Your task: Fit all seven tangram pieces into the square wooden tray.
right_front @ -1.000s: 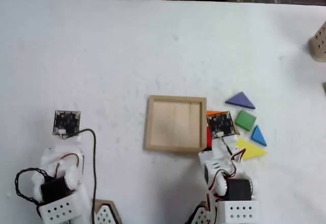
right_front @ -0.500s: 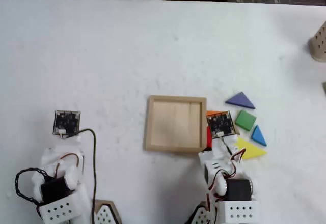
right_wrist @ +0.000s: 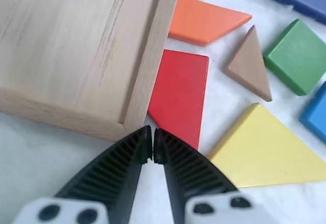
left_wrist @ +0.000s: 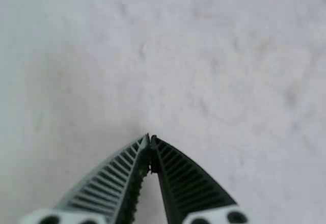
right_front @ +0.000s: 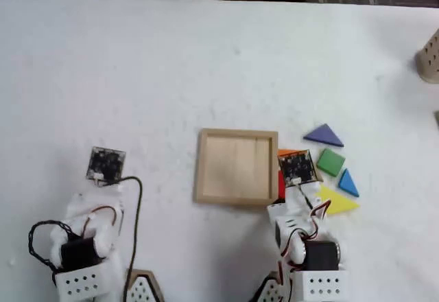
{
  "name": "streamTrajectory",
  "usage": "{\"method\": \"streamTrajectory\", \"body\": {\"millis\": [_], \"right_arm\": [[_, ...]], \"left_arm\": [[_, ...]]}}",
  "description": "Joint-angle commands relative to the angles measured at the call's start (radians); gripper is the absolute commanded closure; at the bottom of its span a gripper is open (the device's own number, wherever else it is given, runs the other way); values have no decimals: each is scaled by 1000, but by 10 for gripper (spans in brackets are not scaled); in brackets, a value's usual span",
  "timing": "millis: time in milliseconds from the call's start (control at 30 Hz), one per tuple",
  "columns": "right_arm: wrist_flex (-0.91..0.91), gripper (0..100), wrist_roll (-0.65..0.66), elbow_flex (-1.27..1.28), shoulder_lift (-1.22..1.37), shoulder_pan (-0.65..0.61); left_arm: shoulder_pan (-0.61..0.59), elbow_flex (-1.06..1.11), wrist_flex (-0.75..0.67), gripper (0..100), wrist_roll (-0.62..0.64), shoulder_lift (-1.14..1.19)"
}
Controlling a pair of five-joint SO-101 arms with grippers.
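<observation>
On the left of the counter [right_front: 171,62], my left arm [right_front: 82,247] hangs over bare surface, jaws pressed together. It has swung slightly toward the square wooden tray [right_front: 198,168] since a second ago, yet sits well apart from every piece. Just right of the empty tray, the flat red four-sided piece [right_wrist: 178,94] lies straight ahead of my right arm [right_front: 305,247], whose jaws are together and empty, and its long axis runs away from them alongside the tray's wall; that arm, clearly the nearer, hasn't moved.
</observation>
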Motion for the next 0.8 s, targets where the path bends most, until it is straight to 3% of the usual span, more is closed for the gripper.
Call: {"method": "streamTrajectory", "body": {"millis": [0,600,767], "right_arm": [[1,981,-9,5,-15,-1],[1,981,-9,5,-15,-2],[1,981,-9,5,-15,-1]], "left_arm": [[33,-3,6,973,-11,-8],[39,-166,-38,972,-14,-8],[41,-325,-40,972,-12,-4]]}}
